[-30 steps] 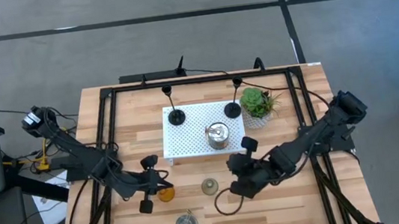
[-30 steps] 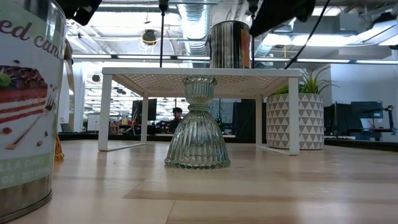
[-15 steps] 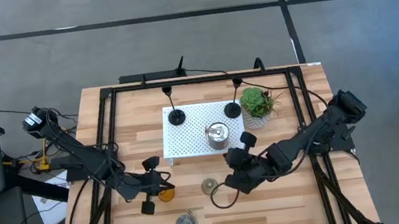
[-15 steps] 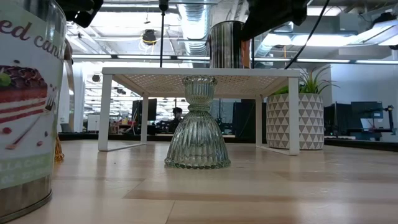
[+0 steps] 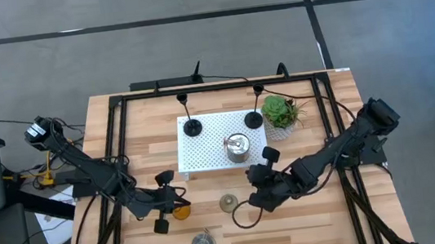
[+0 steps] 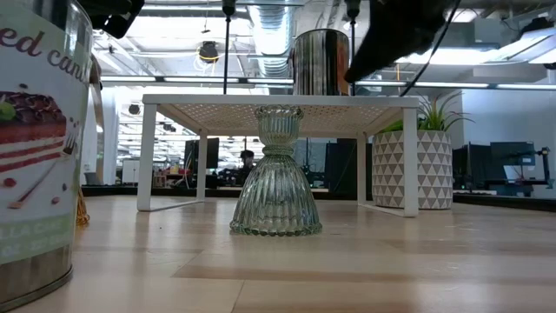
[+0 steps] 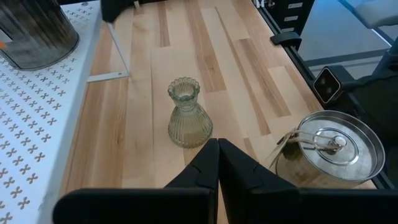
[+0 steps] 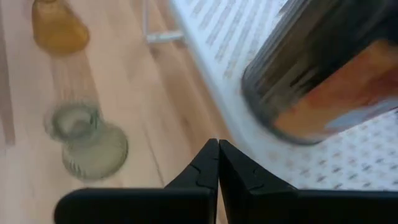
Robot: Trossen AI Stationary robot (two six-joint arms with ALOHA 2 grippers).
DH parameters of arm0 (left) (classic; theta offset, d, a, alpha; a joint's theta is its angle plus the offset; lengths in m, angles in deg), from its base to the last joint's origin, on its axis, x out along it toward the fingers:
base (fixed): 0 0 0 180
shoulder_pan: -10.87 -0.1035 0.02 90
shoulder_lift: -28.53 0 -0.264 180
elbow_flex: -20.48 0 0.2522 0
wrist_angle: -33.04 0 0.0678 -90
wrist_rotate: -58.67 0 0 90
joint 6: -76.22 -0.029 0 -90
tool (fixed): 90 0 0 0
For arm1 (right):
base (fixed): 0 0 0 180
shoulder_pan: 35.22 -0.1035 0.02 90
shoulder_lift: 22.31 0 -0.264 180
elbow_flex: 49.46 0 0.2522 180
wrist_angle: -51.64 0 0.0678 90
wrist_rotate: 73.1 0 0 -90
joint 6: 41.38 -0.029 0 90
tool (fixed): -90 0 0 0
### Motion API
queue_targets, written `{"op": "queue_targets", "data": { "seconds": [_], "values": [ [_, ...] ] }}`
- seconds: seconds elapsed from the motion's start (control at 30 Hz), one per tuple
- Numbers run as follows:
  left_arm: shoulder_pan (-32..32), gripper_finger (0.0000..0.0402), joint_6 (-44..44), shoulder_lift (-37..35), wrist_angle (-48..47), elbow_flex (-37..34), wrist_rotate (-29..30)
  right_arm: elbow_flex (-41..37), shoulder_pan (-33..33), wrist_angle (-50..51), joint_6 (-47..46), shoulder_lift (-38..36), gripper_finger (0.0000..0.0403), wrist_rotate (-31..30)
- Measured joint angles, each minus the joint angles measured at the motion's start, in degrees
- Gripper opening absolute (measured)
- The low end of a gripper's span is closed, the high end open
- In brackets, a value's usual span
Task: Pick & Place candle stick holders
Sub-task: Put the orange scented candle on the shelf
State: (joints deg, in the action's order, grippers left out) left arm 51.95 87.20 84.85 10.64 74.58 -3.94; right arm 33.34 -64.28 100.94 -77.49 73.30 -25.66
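Two black thin-stemmed holders (image 5: 192, 126) (image 5: 253, 119) and a shiny silver cup (image 5: 238, 147) stand on the white perforated tray (image 5: 205, 160). The amber glass holder (image 5: 181, 212), the grey-green ribbed holder (image 5: 228, 203) and a second silver cup (image 5: 203, 243) stand on their bases on the table. My left gripper (image 5: 175, 201) is shut beside the amber holder, which its own wrist view hides. My right gripper (image 5: 252, 197) is shut, raised between the grey-green holder (image 8: 87, 142) and the tray's near edge.
A green plant in a patterned white pot (image 5: 281, 115) stands just right of the tray. The tray stands on legs, with open space under it (image 6: 278, 156). A black frame (image 5: 122, 149) borders the table. A dark cable loop (image 5: 245, 217) lies by the right gripper.
My right gripper has swung a little toward the table's left edge and then back toward the right, staying shut and raised. The holders stand as before.
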Motion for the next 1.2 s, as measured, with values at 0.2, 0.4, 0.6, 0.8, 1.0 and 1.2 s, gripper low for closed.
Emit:
{"op": "queue_targets", "data": {
  "seconds": [0.2, 0.4, 0.6, 0.8, 1.0, 1.2],
  "values": [
    [0.0, 0.0005, 0.0, 0.0, 0.0, 0.0, 0.0, -5.8, 0.3, -11.6, 7.2, -4.3, 0.0000, 5.4],
    [0.0, 0.0005, 0.0, 0.0, 0.0, 0.0, 0.0, -15.8, 1.3, -29.6, 16.0, -12.7, 0.0000, 10.6],
    [0.0, 0.0005, 0.0, 0.0, 0.0, 0.0, 0.0, -25.9, 3.2, -41.9, 17.7, -18.4, 0.0000, 11.1],
    [0.0, 0.0005, -0.2, 0.0, 0.0, 0.0, 0.0, -29.8, 5.1, -47.7, 18.1, -18.4, 0.0000, 10.8],
    [0.0, 0.0005, -0.2, 0.0, 0.1, 0.0, 0.0, -29.8, 7.6, -48.6, 18.7, -16.4, 0.0000, 10.8],
    [0.0, 0.0005, -0.2, 0.0, 0.1, 0.0, 0.0, -29.9, 9.7, -50.9, 18.7, -15.5, 0.0000, 11.0]
  ]
}}
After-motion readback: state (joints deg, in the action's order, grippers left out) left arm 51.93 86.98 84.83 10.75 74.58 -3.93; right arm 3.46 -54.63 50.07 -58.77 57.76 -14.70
